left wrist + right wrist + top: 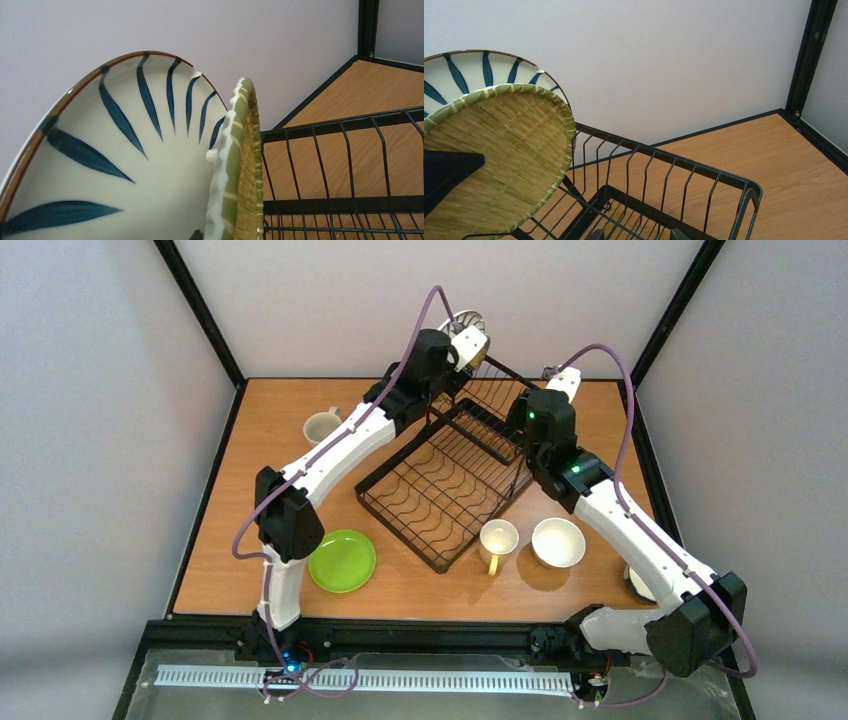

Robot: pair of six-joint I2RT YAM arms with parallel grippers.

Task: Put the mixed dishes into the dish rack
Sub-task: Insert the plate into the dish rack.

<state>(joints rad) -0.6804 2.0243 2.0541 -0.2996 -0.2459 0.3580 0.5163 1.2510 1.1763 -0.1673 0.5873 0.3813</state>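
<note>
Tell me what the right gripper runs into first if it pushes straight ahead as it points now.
Probably the upright wire wall of the dish rack, directly ahead of the open right gripper; the woven bamboo plate stands off to the side. Depth is unclear.

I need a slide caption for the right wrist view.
Round woven bamboo plate in front of a blue-striped white plate, at one end of the black wire dish rack on a wooden table.

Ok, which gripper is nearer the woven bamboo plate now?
Left. The left gripper is shut on the woven bamboo plate by the far-left corner of the dish rack; the right gripper hangs open, apart, off to its right.
</note>
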